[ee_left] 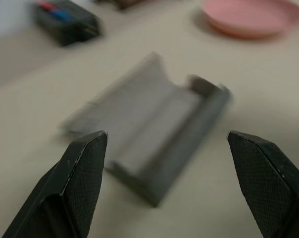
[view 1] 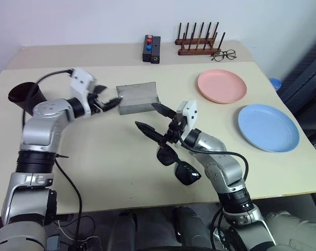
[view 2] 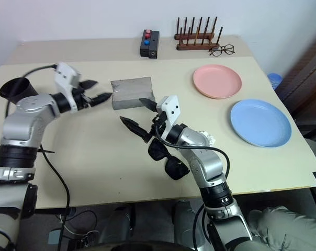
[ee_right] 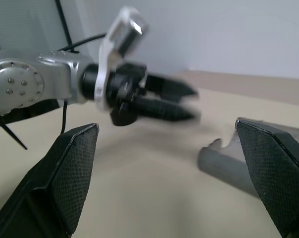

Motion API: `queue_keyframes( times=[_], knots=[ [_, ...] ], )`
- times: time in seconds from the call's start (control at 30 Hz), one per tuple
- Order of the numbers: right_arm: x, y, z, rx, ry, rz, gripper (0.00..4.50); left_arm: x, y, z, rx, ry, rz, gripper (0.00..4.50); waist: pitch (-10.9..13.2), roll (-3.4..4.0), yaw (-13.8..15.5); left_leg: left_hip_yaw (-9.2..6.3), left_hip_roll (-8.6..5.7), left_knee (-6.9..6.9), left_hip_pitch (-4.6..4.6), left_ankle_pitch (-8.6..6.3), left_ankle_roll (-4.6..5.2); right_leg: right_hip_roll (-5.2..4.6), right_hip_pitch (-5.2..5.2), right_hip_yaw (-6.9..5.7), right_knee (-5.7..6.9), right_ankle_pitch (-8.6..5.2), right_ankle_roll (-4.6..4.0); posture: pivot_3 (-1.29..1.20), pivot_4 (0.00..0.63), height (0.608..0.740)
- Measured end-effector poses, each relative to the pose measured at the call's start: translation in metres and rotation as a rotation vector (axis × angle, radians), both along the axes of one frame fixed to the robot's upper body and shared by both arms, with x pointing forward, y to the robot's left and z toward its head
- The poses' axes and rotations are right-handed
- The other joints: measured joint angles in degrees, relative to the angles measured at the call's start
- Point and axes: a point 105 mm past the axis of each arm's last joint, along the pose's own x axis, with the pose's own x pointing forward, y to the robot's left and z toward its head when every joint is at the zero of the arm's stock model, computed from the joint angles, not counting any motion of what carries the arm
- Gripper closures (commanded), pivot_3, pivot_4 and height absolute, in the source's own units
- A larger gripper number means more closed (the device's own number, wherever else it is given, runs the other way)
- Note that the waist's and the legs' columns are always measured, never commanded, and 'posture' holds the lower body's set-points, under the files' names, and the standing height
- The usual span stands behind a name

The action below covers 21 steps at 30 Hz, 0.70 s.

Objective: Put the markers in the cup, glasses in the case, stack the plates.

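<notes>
Far left on my screen, the cup lies tipped on its side near the table's left edge, mouth to the left; I can't make out the markers anywhere. Next over, my left gripper hangs just beside the left end of the case, fingers spread wide and holding nothing. The wrist camera confirms it: both fingertips stand well apart with the grey case between them, farther off. The case sits with its lid up, tilted back. Behind it, at the far edge, there's the small black box with red and blue buttons.

Centre now: my right gripper is above the table in front of the case, fingers fully apart, empty. The glasses lie on the table just under that wrist, partly hidden by the arm.

Moving right: the wooden rack and wire-framed eyeglasses at the back, then the pink plate, and nearer me the blue plate, close beside each other, not stacked.
</notes>
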Motion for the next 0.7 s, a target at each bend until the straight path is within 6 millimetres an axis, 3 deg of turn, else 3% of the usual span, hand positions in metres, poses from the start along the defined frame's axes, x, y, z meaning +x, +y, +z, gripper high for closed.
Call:
queue_keyframes(
  times=[0.2, 0.43, 0.53, 0.7],
  knots=[
    [0.003, -0.014, -0.001, -0.047, -0.016, -0.021, 0.00, 0.027, -0.019, -0.008, 0.084, 0.098, -0.053, 0.54, 0.0, 0.00, 0.1, 0.00, -0.01, 0.02, -0.10, -0.01, 0.02, 0.00, -0.02, 0.00, -0.10, -0.01, 0.03, 0.00, 0.150, 0.740],
    [-0.001, -0.026, -0.005, -0.050, -0.014, -0.067, 0.00, 0.025, -0.038, -0.030, 0.186, 0.209, -0.198, 0.54, 0.0, 0.01, -0.1, 0.00, 0.00, -0.08, -0.11, -0.02, 0.03, 0.01, -0.10, 0.00, -0.07, -0.03, 0.05, 0.00, 0.150, 0.740],
    [-0.004, -0.026, -0.002, -0.043, -0.023, -0.077, 0.00, 0.025, -0.034, -0.034, 0.255, 0.214, -0.212, 1.35, 0.0, 0.01, -0.1, 0.00, 0.00, -0.07, -0.11, -0.01, 0.03, 0.01, -0.09, 0.00, -0.07, -0.03, 0.04, 0.00, 0.150, 0.740],
    [-0.007, -0.027, -0.001, -0.040, -0.026, -0.084, 0.00, 0.024, -0.023, -0.049, 0.309, 0.255, -0.198, 3.82, 0.0, 0.01, 0.0, -0.01, 0.00, -0.06, -0.11, -0.01, 0.03, 0.01, -0.09, 0.00, -0.05, -0.03, 0.04, 0.00, 0.150, 0.740]
  ],
)
